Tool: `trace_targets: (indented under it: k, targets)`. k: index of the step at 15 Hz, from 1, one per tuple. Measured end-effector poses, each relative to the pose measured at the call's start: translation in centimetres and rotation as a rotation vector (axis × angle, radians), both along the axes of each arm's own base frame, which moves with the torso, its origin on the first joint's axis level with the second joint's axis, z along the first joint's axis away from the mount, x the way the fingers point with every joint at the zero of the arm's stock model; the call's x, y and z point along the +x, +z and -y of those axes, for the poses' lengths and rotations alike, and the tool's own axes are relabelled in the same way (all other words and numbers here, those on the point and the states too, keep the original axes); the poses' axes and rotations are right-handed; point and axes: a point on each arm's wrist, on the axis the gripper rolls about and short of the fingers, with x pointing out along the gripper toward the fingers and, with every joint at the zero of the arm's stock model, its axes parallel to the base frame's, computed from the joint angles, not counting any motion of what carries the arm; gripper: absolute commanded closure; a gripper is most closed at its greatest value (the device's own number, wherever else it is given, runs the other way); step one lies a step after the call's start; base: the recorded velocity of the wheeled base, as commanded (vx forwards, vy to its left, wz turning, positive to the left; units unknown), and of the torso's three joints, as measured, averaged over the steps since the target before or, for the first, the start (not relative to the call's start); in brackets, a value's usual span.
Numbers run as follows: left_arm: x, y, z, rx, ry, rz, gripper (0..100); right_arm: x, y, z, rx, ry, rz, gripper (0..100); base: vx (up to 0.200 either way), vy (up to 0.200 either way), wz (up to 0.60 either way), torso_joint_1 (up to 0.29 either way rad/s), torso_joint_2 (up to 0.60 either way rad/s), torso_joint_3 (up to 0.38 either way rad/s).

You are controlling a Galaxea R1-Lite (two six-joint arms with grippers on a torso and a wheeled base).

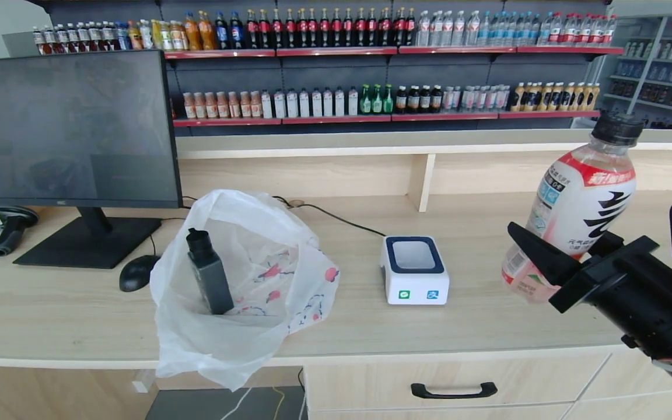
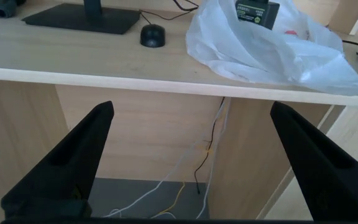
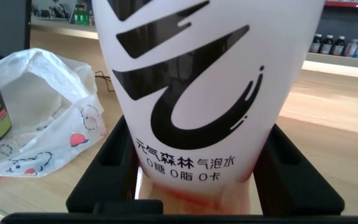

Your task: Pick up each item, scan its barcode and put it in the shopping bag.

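The right claw [image 1: 557, 256] is clamped on the bottle [image 1: 587, 192] — held up right of the scanner [image 1: 415, 268], long axis near upright, cap tipped rightward. The shopping bag [image 1: 289, 251] sits left of the scanner; the left claw [image 2: 191, 112] gapes apart.

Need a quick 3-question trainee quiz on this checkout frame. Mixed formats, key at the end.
1. True or false: the right gripper holds the drink bottle lifted off the counter.
2. In the head view, what sits between the shopping bag and the held bottle? A) mouse B) white scanner C) monitor
3. Fill in: the dark container stands upright ___ the shopping bag.

Key: 1 true; 2 B; 3 inside.
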Motion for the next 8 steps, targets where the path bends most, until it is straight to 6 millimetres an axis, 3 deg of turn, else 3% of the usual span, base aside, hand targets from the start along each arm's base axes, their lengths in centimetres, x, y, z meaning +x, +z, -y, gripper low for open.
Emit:
trace_targets:
  k: [4, 8]
  targets:
    - [0.00, 0.01, 0.00, 0.002, 0.000, 0.000, 0, -0.81, 0.06, 0.24, 0.003, 0.006, 0.005, 100, 0.000, 0.200, 0.00, 0.005, 0.00, 0.002]
    - [0.00, 0.02, 0.00, 0.009, -0.002, 0.002, 0, -0.73, 0.27, 0.14, 0.005, 0.012, 0.015, 100, 0.000, 0.000, 0.00, 0.000, 0.00, 0.000]
